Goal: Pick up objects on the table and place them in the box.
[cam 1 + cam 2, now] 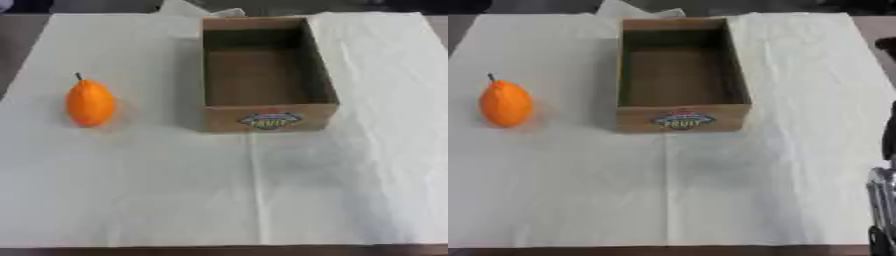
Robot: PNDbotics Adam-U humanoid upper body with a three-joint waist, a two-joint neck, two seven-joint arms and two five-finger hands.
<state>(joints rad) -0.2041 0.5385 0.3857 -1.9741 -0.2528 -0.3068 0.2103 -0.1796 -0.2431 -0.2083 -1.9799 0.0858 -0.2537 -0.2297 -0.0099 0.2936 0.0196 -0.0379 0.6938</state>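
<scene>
Cardboard box [269,120] sits on the far half of the table, open at the top, its long side running away from the robot and a colourful label [269,120] on the near wall. Inside I can see only the brown floor and shaded walls; nothing lies in it.

To the robot's left of the box, apart from it, an orange pear-shaped fruit [90,103] stands upright on the white cloth [262,200] that covers the table, with a short dark stem at its top. It sits roughly level with the box's near end. The cloth is creased, with one fold line running from the box's near wall down toward the front edge (it looks like a sheet laid over the wood, since a brown strip of table [219,251] shows along the bottom).

Of the robot, only a sliver shows in the right eye view: a dark and silver part of the right arm [882,200] along the lower right edge, clear of the fruit and box. I cannot tell whether the right hand is open or closed. The left hand does not show.
</scene>
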